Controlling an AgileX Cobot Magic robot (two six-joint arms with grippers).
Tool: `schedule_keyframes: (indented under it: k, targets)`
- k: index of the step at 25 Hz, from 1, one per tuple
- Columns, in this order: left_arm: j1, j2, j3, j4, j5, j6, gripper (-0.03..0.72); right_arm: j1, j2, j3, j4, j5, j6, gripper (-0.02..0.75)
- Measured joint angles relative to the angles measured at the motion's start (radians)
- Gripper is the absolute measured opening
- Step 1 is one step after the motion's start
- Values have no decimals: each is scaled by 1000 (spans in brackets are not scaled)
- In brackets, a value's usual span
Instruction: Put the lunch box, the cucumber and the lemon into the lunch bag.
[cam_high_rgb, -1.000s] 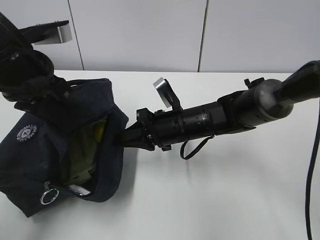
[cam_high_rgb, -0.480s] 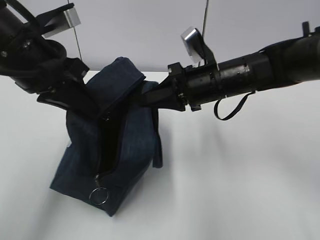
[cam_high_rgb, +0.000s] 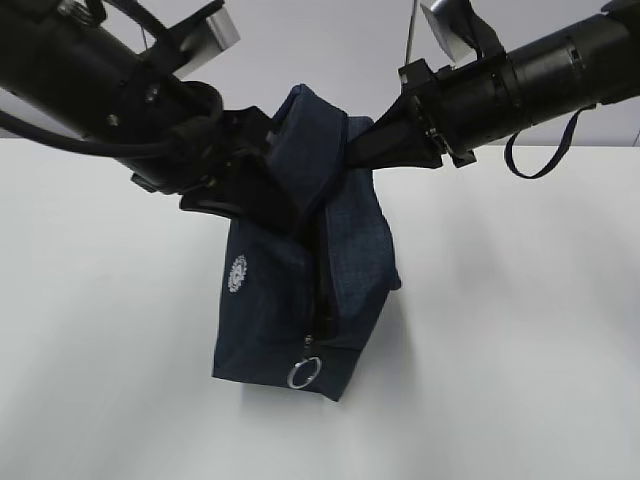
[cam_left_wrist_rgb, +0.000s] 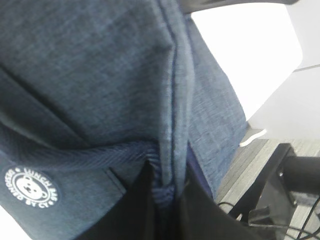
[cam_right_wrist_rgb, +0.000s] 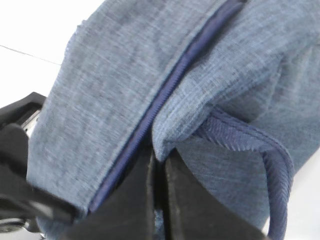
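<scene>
The dark navy lunch bag (cam_high_rgb: 300, 300) hangs upright above the table, held from both sides at its top. Its zipper ring pull (cam_high_rgb: 303, 374) hangs low at the front and the round white logo (cam_high_rgb: 238, 272) faces left. My left gripper (cam_high_rgb: 285, 205) is shut on the bag's top edge fabric (cam_left_wrist_rgb: 167, 165). My right gripper (cam_high_rgb: 360, 150) is shut on the bag's top edge on the other side (cam_right_wrist_rgb: 160, 150). The lunch box, the cucumber and the lemon are hidden.
The white table (cam_high_rgb: 520, 330) stretches around the bag. A white panelled wall (cam_high_rgb: 330, 50) stands behind. A black cable loop (cam_high_rgb: 540, 150) hangs from the right arm.
Both grippers have lifted the bag from lying on its side at the left to hanging upright near the middle. The yellow-green contents seen through the opening earlier no longer show.
</scene>
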Motion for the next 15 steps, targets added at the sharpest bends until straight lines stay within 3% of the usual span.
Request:
schedule_keyframes:
  k: [6,15]
  targets:
    - [-31,33,0,-58,-67,0,6,0,-4,-72,-167,13,111,1]
    - [-31,92,0,-61,-88,0,6,0,9,-76,-216,15,122,1]
